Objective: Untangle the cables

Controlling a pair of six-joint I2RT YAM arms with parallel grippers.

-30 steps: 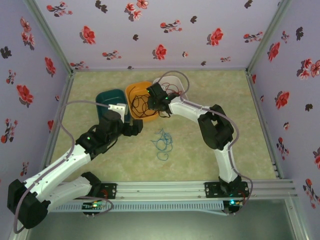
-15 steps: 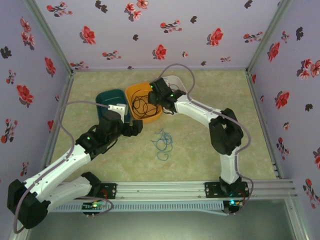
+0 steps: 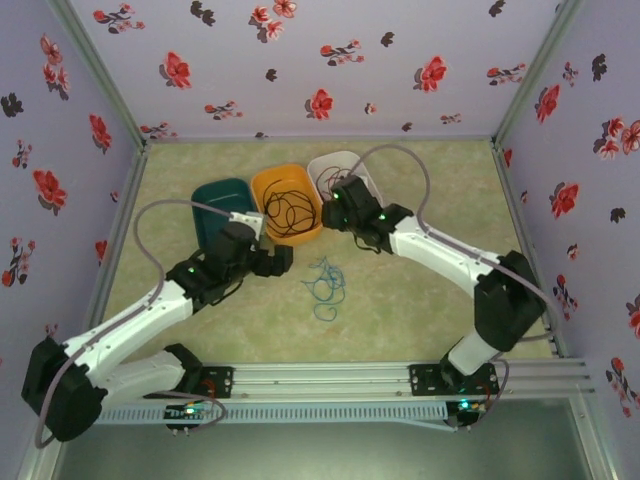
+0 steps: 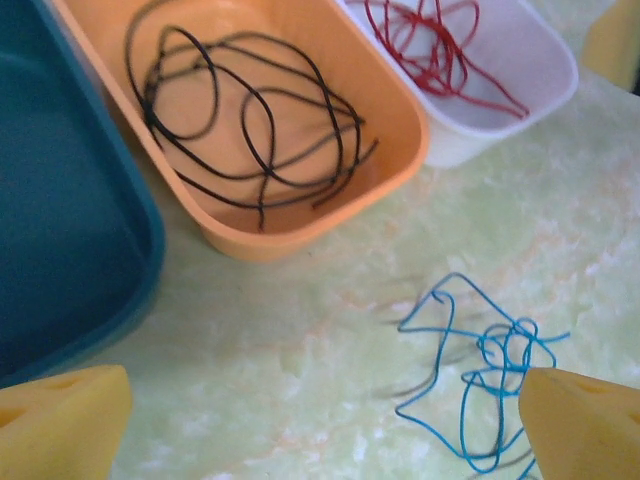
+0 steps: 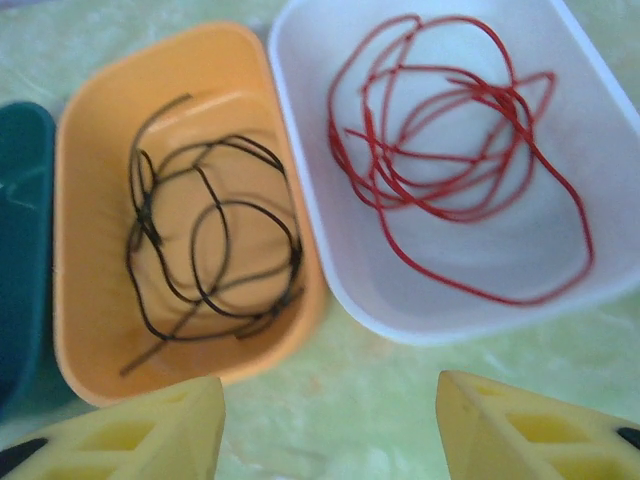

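L wrist cam catches blue cable (image 4: 508,342) loose on table (image 4: 290,400)

Seen from the left wrist, the teal bin (image 4: 70,230) runs off the left edge. The orange bin (image 4: 400,125) and white bin (image 4: 490,135) run off the top, which also cuts the far loops of the red cable (image 4: 432,55). Of the left claw (image 4: 322,425) just two yellow fingertips (image 4: 62,425) show, at the bottom corners. The right one hides the near right part of the blue cable (image 4: 505,345). A yellow shape (image 4: 615,40) at the top right corner is too cropped to identify.

The right wrist picture is slightly soft, and the right claw (image 5: 330,425) is cut by its bottom edge.

Overhead, the right arm (image 3: 440,250) covers the white bin's near end, and the left arm (image 3: 140,320) hides the teal bin's near end.
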